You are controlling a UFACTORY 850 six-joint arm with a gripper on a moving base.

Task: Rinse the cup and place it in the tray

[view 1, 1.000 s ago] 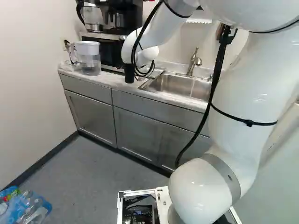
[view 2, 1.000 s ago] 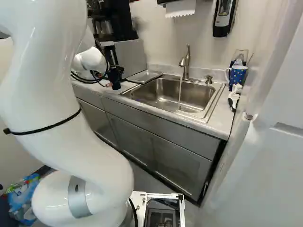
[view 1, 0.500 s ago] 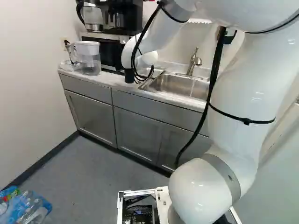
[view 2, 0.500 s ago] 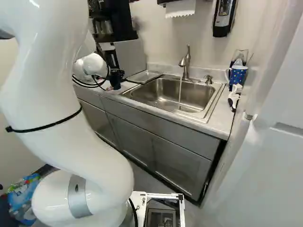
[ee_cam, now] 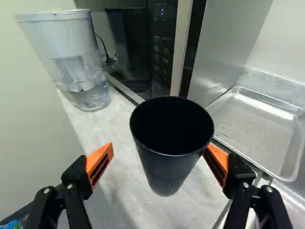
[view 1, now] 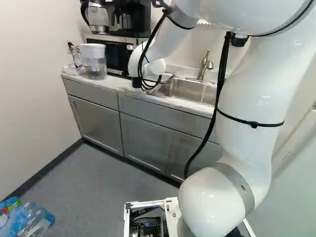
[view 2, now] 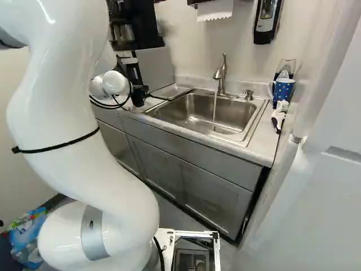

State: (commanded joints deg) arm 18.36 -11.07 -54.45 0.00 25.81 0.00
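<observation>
Since the open pincer [ee_cam: 158,147] straddles the upright black cup [ee_cam: 166,169] on the tabletop [ee_cam: 200,202] off-centre, close on one side, apart on the other, an uneven squeeze could shove or topple it.

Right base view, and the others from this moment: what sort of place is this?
Probably a kitchenette or break room: a sink with its faucet running, and a microwave and water pitcher on the counter.

Black cup [ee_cam: 170,162], spotted blue mug [view 2: 284,90], grey cabinets [view 2: 211,197]
</observation>
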